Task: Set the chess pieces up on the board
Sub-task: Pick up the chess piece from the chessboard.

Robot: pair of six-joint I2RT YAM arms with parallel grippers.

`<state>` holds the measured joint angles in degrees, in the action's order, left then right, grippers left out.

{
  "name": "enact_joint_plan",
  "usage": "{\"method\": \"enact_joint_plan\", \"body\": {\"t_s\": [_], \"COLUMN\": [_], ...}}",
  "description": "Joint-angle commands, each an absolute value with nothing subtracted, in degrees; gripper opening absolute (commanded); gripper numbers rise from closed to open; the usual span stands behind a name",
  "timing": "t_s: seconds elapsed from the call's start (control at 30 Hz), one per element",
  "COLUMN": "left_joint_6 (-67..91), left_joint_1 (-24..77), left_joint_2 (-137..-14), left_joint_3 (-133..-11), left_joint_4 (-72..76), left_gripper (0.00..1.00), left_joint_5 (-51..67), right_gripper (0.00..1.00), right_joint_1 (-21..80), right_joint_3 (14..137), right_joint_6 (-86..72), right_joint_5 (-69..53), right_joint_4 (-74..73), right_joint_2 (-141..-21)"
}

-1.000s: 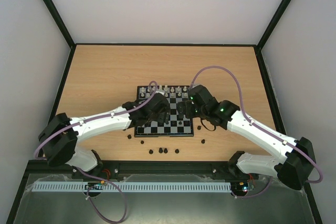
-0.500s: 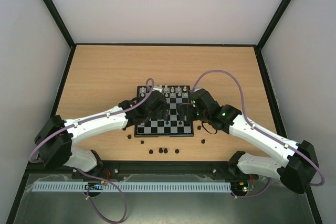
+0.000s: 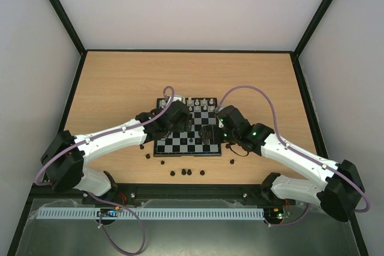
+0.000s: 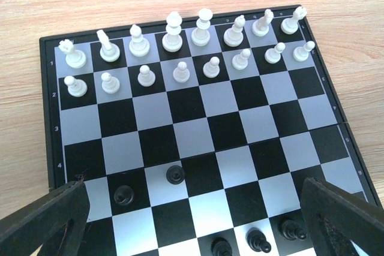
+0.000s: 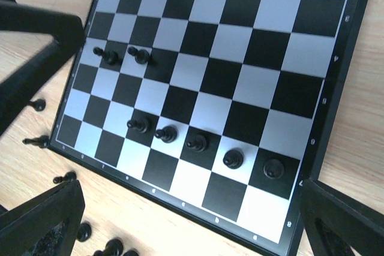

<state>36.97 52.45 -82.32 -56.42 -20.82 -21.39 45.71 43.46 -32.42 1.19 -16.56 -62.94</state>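
The board (image 3: 180, 147) lies mid-table with both grippers hovering over it. White chess pieces (image 4: 173, 40) fill its two far rows. Two black pawns (image 4: 174, 174) stand toward the middle of the board, and a row of several black pawns (image 5: 196, 142) stands near the close edge. My left gripper (image 4: 192, 232) is open above the board (image 4: 192, 136), nothing between its fingers (image 4: 45, 220). My right gripper (image 5: 192, 220) is open too, over the near edge of the board (image 5: 264, 46), holding nothing. In the top view the left gripper (image 3: 179, 121) and right gripper (image 3: 211, 130) almost meet.
Several loose black pieces (image 3: 186, 172) lie on the wooden table in front of the board, with others at the left (image 3: 147, 156) and right (image 3: 233, 161). The right wrist view shows them as loose black pieces (image 5: 84, 231) beside the board's near-left corner, and the left gripper's fingers (image 5: 36, 46).
The left wrist has shifted slightly left and back over the board. The right wrist has slid toward the board's near edge. No piece has visibly moved.
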Motion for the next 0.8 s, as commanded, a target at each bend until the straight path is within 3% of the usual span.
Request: {"method": "enact_joint_plan", "body": {"t_s": [0.0, 0.4, 0.77], "left_joint_6": [39.3, 35.1, 31.8], "left_joint_1": [52.7, 53.6, 46.6], "left_joint_2": [-80.4, -80.2, -85.2], "left_joint_3": [-57.9, -58.6, -63.6], "left_joint_4": [-24.9, -27.9, -27.6], "left_gripper": [0.99, 0.99, 0.99], "left_joint_5": [-24.2, -24.4, -19.6], "right_gripper": [0.99, 0.99, 0.99], "right_joint_1": [45.5, 45.4, 45.5], "right_joint_3": [41.2, 41.1, 38.9], "right_joint_6": [-32.4, -32.5, -35.2], "right_joint_5": [-0.7, -1.6, 3.1], "right_joint_4": [-15.2, -15.1, -15.9], "right_joint_2": [-60.3, -57.2, -53.9]}}
